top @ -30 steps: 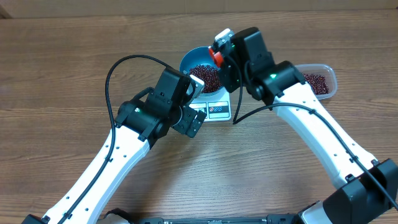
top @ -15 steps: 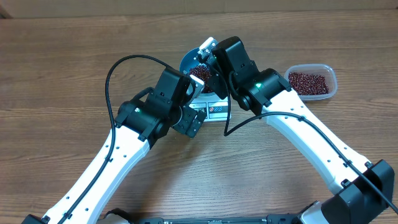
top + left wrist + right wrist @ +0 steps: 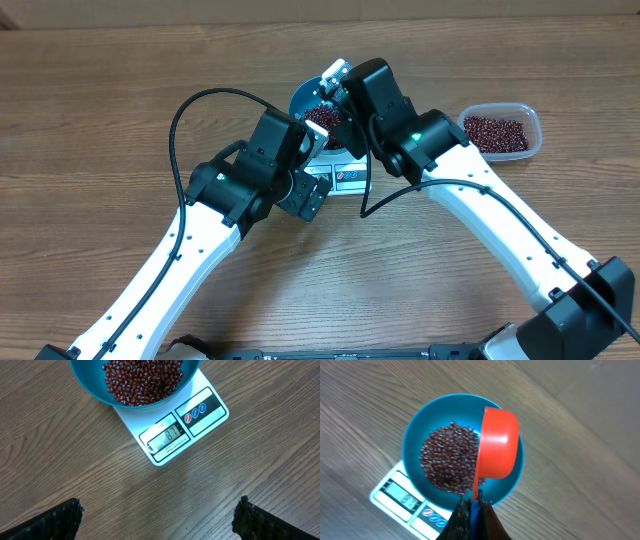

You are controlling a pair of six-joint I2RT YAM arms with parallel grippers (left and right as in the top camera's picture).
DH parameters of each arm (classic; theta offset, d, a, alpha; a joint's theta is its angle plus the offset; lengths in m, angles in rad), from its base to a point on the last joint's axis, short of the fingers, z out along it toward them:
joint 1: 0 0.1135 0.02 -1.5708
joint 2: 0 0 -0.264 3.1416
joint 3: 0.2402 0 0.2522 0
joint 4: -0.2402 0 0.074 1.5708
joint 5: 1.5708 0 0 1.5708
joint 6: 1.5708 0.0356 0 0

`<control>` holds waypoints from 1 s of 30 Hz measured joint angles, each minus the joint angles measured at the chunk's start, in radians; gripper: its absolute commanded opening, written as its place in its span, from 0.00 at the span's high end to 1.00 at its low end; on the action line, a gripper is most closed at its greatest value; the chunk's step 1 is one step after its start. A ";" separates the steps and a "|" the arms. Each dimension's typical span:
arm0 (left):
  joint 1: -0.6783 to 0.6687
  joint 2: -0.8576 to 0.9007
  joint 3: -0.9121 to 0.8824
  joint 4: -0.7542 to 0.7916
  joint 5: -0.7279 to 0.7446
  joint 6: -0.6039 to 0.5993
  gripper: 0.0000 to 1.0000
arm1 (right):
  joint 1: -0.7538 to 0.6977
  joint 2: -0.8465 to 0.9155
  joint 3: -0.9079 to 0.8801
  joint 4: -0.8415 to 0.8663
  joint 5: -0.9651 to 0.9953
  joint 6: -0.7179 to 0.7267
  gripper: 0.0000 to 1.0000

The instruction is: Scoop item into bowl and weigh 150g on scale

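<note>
The blue bowl (image 3: 512, 476) stands on the white scale (image 3: 400, 494) and holds a heap of dark red-brown beans (image 3: 450, 457). My right gripper (image 3: 476, 505) is shut on the handle of a red scoop (image 3: 497, 442), which hangs tipped on its side over the bowl's right half. Its inside is hidden. In the left wrist view the bowl (image 3: 95, 391), its beans (image 3: 142, 377) and the scale (image 3: 195, 422) with a lit display lie ahead of my left gripper (image 3: 157, 520). That gripper is open above bare table. From overhead the right arm hides most of the bowl (image 3: 300, 100).
A clear plastic tub (image 3: 497, 132) with more beans sits on the table to the right of the scale (image 3: 347, 178). My left gripper (image 3: 305, 195) hovers just left of the scale's front edge. Both arms cross the near half of the wooden table.
Over the first half second the right arm shifted a little further left over the bowl, uncovering the tub. Since then nothing has moved. The left arm stayed still.
</note>
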 measured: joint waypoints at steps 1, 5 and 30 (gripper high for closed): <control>0.000 0.000 0.000 0.000 0.000 0.000 0.00 | -0.008 0.000 0.000 0.001 -0.020 0.006 0.96; 0.000 0.000 0.000 0.000 0.000 0.000 0.00 | -0.087 0.000 0.000 0.004 -0.168 0.037 0.96; 0.000 0.000 0.000 0.000 0.000 0.000 0.01 | -0.665 -0.076 0.002 -0.210 -0.346 0.231 0.96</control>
